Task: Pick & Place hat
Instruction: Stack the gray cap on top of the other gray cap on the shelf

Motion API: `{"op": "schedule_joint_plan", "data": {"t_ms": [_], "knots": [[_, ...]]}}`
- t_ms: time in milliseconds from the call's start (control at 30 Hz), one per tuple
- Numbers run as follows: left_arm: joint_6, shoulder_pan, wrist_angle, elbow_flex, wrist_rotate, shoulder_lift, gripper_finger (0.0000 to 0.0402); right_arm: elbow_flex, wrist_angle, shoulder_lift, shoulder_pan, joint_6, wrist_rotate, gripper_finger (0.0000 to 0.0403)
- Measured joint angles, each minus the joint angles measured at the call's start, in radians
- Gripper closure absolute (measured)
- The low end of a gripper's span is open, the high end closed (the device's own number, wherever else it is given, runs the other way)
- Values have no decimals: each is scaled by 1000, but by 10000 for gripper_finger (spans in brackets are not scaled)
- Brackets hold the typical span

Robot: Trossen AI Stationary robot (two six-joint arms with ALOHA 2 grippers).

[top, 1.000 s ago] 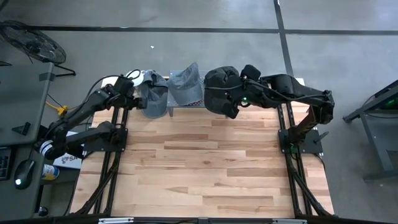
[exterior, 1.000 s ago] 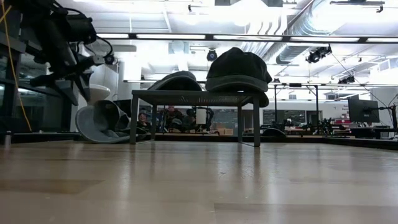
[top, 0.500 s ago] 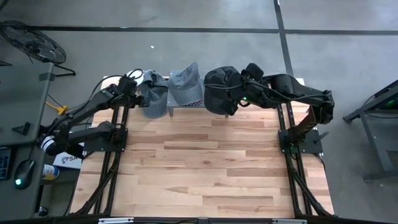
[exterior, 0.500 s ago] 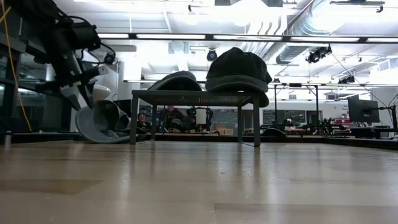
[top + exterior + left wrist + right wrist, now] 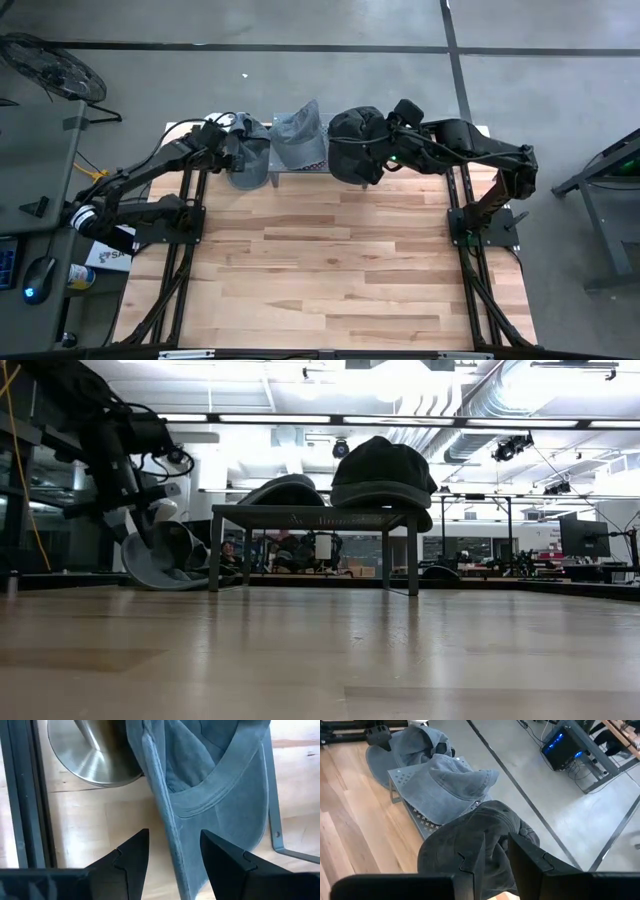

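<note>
A dark hat (image 5: 352, 145) sits on the right end of a small metal rack (image 5: 312, 516) at the table's far edge, with my right gripper (image 5: 487, 847) above it, not touching it. A grey hat (image 5: 298, 138) lies on the rack's middle. A second grey hat (image 5: 165, 555) sits on the table by the rack's left leg, its brim (image 5: 235, 815) on the wood. My left gripper (image 5: 172, 837) is open just above this hat, one finger on either side of the brim's edge (image 5: 167, 840). I cannot tell whether it touches it. My right gripper holds its two fingers above the dark hat's crown (image 5: 490, 832). The fingers come from the table's right side, slanting down. In the low view the hat (image 5: 383, 472) rests upright on the rack's top.
A shiny steel dish-shaped base (image 5: 95, 750) stands on the table right beside the left grey hat. The rack's thin legs (image 5: 214, 555) stand close to that hat. The wooden tabletop (image 5: 320, 270) stretches toward the near edge.
My left gripper has come down a little over the grey hat beside the rack. Its fingers have kept the same gap. The hats have stayed where they were.
</note>
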Motion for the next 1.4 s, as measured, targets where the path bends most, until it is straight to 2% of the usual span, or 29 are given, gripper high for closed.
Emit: {"op": "schedule_joint_plan", "data": {"t_ms": [133, 333, 500, 733, 933, 1267, 1400], "knots": [[-12, 0, -26, 0, 27, 0, 255, 0, 0, 0, 0, -42, -4, 325], [-54, 0, -65, 0, 71, 0, 333, 0, -7, 0, 0, -95, -84, 325], [-77, 0, -83, 0, 87, 0, 389, 0, -14, 0, 0, -147, -99, 325], [-79, 0, -163, 0, 160, -6, 394, 0, -19, -6, 0, -204, -183, 325], [-76, 0, -301, 1, 211, -76, 396, 0, -23, -6, 0, -205, -258, 325], [46, 1, -554, 102, 390, -207, 396, 0, -23, -7, 0, -161, -265, 325], [128, 0, -702, 161, 422, -235, 396, 0, -23, -7, 0, -143, -261, 325]]}}
